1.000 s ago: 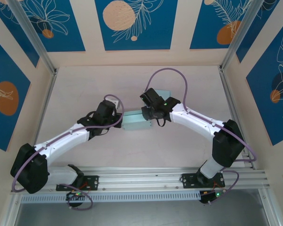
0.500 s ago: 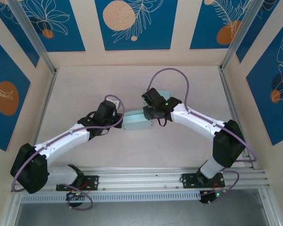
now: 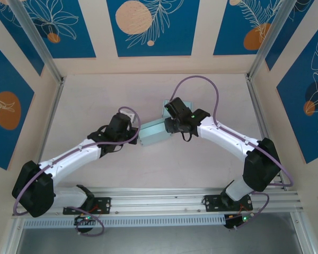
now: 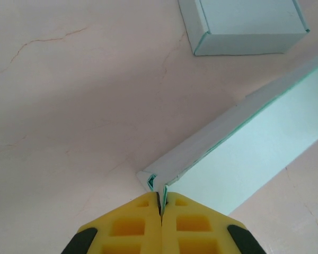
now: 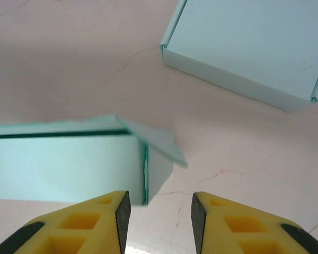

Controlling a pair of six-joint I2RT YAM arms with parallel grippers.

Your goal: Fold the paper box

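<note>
We see the paper box (image 3: 155, 132) swung round from a second ago, its right end now angled toward the back of the table (image 3: 95, 95). The right end effector (image 5: 160, 203) has moved with it, and its fingers stand apart just short of that end. The left end effector (image 4: 161, 200) is pinched together on the box's left corner. A second, folded box (image 5: 249, 47) lies just behind, not touching.

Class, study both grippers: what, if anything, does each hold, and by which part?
The left gripper is shut on the paper box, its fingers pinching a wall edge at the corner nearest it. The right gripper is open and holds nothing.
</note>
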